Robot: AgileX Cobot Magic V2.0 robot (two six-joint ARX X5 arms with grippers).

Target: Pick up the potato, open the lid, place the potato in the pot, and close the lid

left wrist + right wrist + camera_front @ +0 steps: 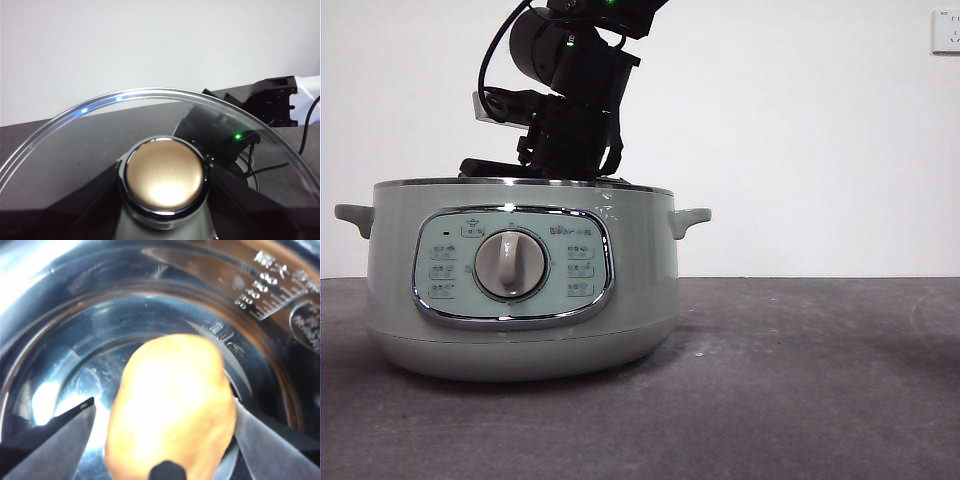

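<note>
The oval orange-brown potato [172, 407] shows only at the right wrist, inside the pale green pot's [520, 290] steel bowl, between the right end effector's [162, 420] spread jaws, left one clear of it. The left end effector [162, 177] clamps the glass lid's [75, 140] knob.

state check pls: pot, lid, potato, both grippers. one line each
pot: upright on the table, open, no lid on it.
lid: off the pot, held by its knob.
potato: inside the pot's steel bowl, between the right gripper's jaws; left jaw clearly apart from it.
left gripper: shut on the lid's knob.
right gripper: lowered into the pot, jaws open around the potato.
</note>
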